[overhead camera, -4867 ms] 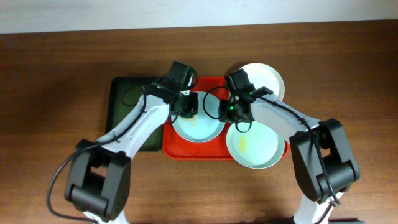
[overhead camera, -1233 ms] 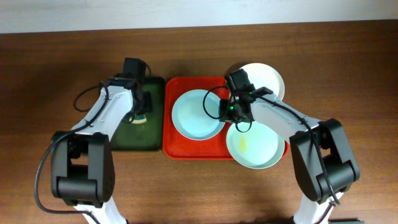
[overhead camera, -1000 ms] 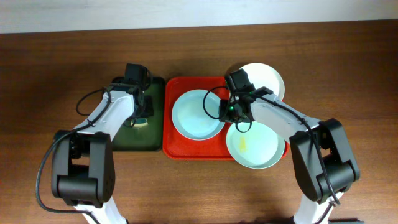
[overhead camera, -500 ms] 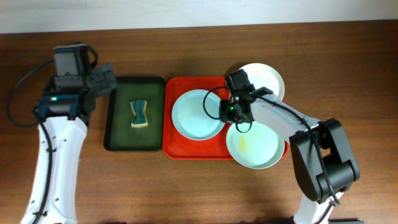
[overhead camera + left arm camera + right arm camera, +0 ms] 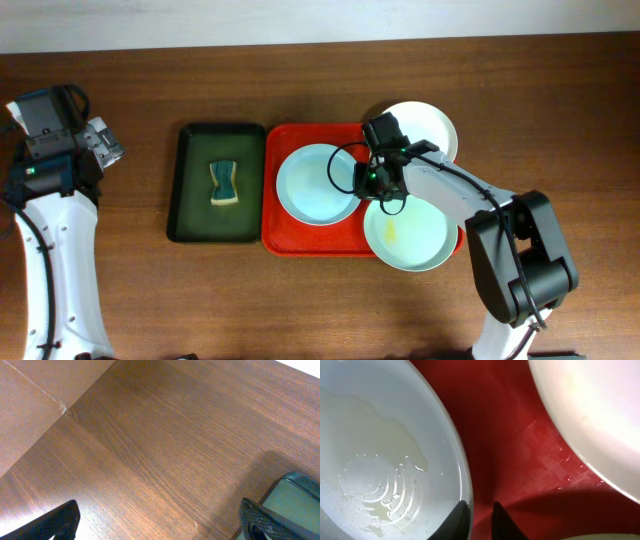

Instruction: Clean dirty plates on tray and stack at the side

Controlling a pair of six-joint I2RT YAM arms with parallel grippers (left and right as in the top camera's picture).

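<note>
The blue plate (image 5: 318, 183), at 9 o'clock on the red tray (image 5: 280, 238), looks wiped. The right tool (image 5: 480, 511) straddles its 3 o'clock rim, barely apart, grip unclear. The left tool (image 5: 160, 527) is spread wide. Next: pinch, lift, stack aside.

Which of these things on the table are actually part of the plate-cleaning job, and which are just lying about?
Part of the job:
- pale blue plate
- pale green plate, with a yellow smear
- white plate
- red tray
- sponge, probably the cleaning tool

Just lying about:
- dark green tray, which only holds the sponge
</note>
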